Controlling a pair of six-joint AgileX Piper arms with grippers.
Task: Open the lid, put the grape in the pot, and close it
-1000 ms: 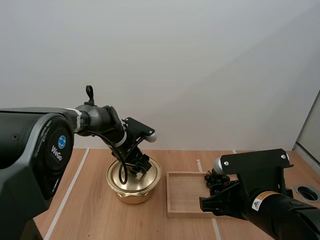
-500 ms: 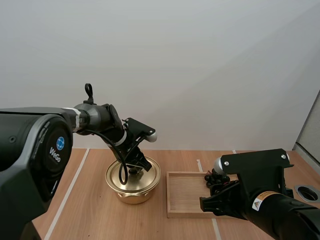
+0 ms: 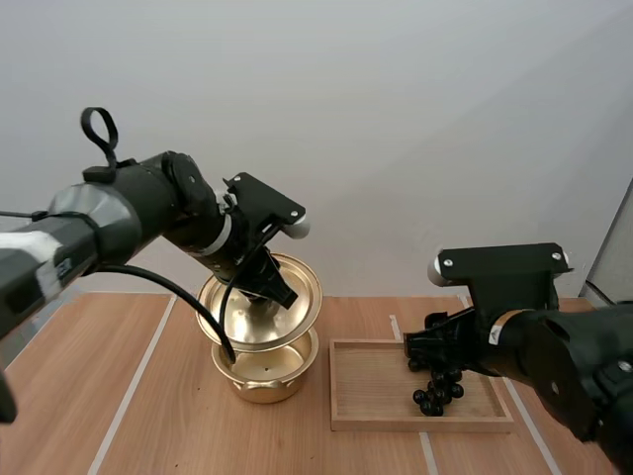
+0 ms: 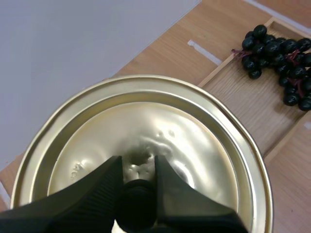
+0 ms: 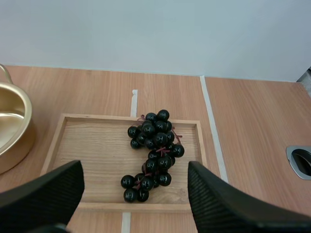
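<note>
My left gripper (image 3: pixel 273 288) is shut on the black knob (image 4: pixel 136 204) of the gold lid (image 3: pixel 259 309). It holds the lid tilted in the air just above the open gold pot (image 3: pixel 265 374). In the left wrist view my fingertips (image 4: pixel 114 167) pinch the knob against the lid (image 4: pixel 146 131). A bunch of dark grapes (image 5: pixel 152 151) lies in the wooden tray (image 5: pixel 92 145), to the right of the pot (image 5: pixel 12 127). My right gripper (image 5: pixel 135 171) hovers open above the grapes (image 3: pixel 436 391), fingers wide apart and touching nothing.
The tray (image 3: pixel 368 396) sits close against the pot's right side. White tape lines (image 3: pixel 134 376) cross the wooden table. A round metal fitting (image 5: pixel 300 162) is set in the table, right of the tray.
My left gripper closed on the lid's knob and lifted the lid off the pot, tilting it. My right arm rose above the tray, uncovering the grapes.
</note>
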